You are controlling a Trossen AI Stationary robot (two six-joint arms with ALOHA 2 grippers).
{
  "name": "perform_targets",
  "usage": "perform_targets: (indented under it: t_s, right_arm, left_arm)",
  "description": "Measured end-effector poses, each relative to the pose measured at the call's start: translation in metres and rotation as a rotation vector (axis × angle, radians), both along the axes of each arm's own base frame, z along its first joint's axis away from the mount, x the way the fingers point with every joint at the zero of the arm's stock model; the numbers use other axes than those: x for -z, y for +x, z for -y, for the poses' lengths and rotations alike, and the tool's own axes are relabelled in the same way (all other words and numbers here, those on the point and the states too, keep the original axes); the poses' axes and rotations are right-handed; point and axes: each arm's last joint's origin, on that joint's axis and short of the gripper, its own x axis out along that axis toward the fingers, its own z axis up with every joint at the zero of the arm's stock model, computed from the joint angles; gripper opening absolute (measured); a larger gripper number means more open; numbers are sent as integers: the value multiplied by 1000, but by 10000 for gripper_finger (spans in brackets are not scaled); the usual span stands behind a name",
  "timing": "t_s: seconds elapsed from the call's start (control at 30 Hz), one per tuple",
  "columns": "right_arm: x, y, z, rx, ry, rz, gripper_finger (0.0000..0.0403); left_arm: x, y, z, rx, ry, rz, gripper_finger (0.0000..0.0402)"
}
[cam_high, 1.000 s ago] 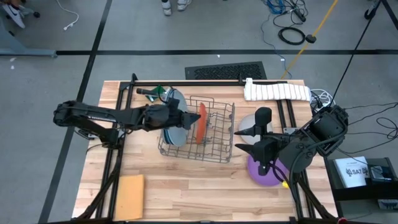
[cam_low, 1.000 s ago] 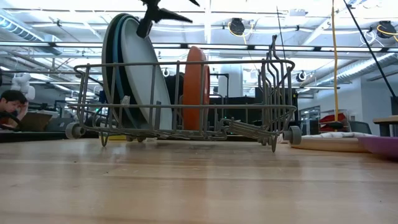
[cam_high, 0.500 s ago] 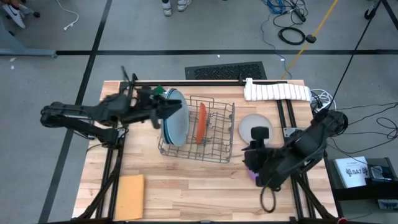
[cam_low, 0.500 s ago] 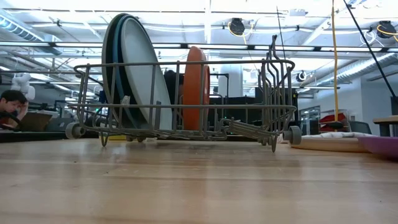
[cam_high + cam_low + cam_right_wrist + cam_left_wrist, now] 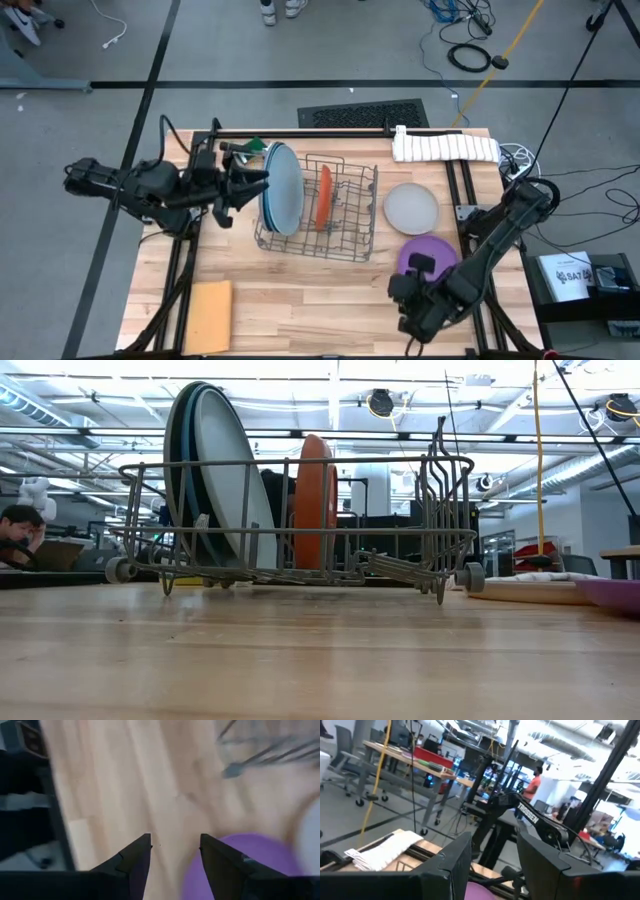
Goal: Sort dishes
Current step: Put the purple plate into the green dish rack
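A wire rack (image 5: 318, 212) stands mid-table. Three large plates (image 5: 280, 188) stand on edge in its left end, the pale teal one facing outward (image 5: 232, 480). An orange plate (image 5: 324, 197) stands on edge beside them (image 5: 314, 500). A light grey plate (image 5: 411, 208) lies flat right of the rack, and a purple plate (image 5: 432, 262) lies nearer (image 5: 240, 865). My left gripper (image 5: 248, 186) hovers open, left of the large plates (image 5: 492, 855). My right gripper (image 5: 405, 300) is open over bare wood, just near-left of the purple plate (image 5: 175, 850).
A folded white towel (image 5: 445, 147) lies at the far right edge. A flat tan sheet (image 5: 210, 302) sits at the near left corner. A dark green-handled object (image 5: 250, 148) lies behind the rack's left end. Bare wood stretches in front of the rack (image 5: 320, 650).
My left gripper has drawn back from the large plates in the rack toward the table's left edge, leaving the low view. My right gripper has moved from above the purple plate toward the near edge, uncovering the light grey plate. The plates have stayed where they were.
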Motion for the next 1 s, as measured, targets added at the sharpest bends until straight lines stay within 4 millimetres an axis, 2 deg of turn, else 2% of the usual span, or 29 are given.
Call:
perform_targets:
  t_s: [0.1,0.27,0.5,0.7,1.0]
  right_arm:
    - [19,-7,-6,83,42,0,164]
    - [46,-20,-4,236,42,-57,164]
    - [93,-34,4,278,26,-248,164]
    - [120,-32,2,284,-2,-285,164]
    - [142,-25,-7,279,-3,-288,160]
  left_arm:
    - [7,0,10,28,15,7,160]
    - [27,0,27,109,8,118,160]
    - [55,-8,38,153,13,191,160]
    - [55,-19,35,165,1,216,160]
    - [51,-29,35,173,40,225,160]
